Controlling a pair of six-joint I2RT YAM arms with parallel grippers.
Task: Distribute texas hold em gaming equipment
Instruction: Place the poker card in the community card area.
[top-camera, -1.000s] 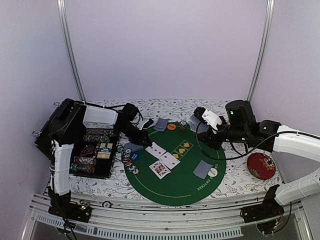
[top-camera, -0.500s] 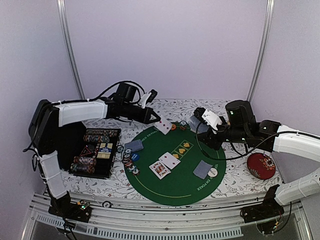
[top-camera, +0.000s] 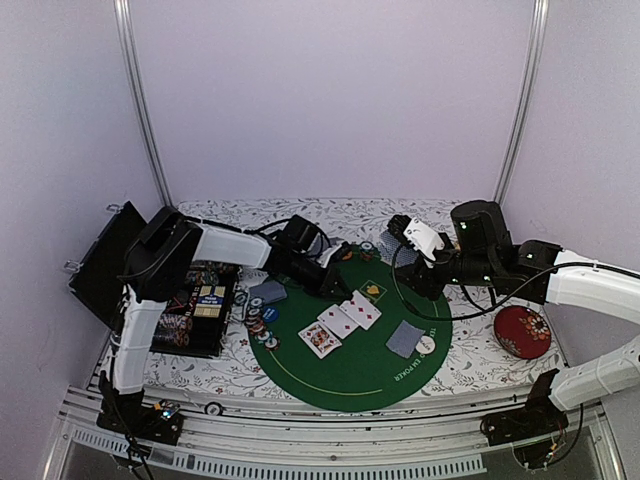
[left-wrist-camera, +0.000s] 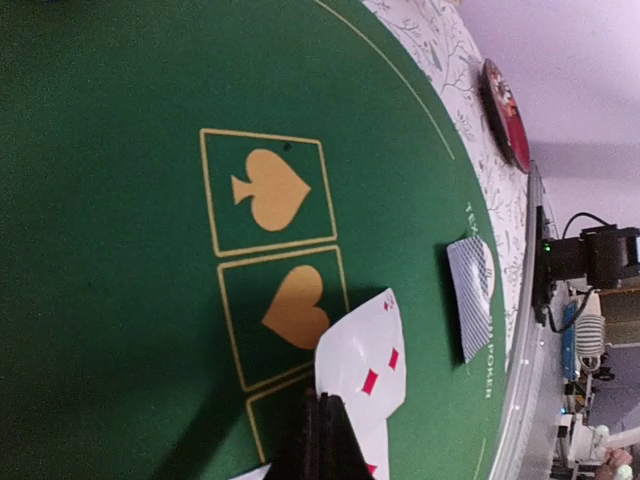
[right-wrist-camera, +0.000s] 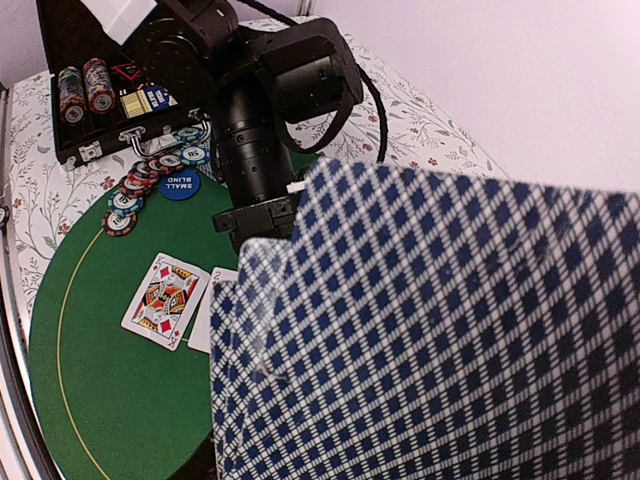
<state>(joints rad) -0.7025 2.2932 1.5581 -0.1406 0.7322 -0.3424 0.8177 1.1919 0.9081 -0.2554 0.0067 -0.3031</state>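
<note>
Pinching a face-up diamond card (left-wrist-camera: 362, 368) by its far-left corner, the left tool (left-wrist-camera: 322, 438) has its jaws pressed together on the thin stock. It holds the card low over the green felt mat (left-wrist-camera: 120, 300), just beside the gold heart box. Whether the card already lies flat on the felt cannot be told. The grip at the corner looks chosen so the card can slide down as the next in the face-up row beside the king (right-wrist-camera: 166, 297).

The right tool (top-camera: 400, 240) has its jaws partly apart, clamped on a deck (right-wrist-camera: 430, 330) held upright over the far side of the mat. The checked blue backs face its own camera. That pose probably keeps the stock clear of the felt and within reach for the next draw.

The cards are thin, stiff and slightly glossy. The felt is matte, with suit boxes printed in gold. Striped poker chips (right-wrist-camera: 128, 200) lie in an overlapping spill at the mat's left edge, next to a flat blue disc (right-wrist-camera: 180, 183) lettered SMALL BLIND. Face-down cards (left-wrist-camera: 472, 300) rest near the mat's near-right rim. A black case (right-wrist-camera: 110, 110) of chip stacks sits on the floral-covered counter (right-wrist-camera: 40, 210).
</note>
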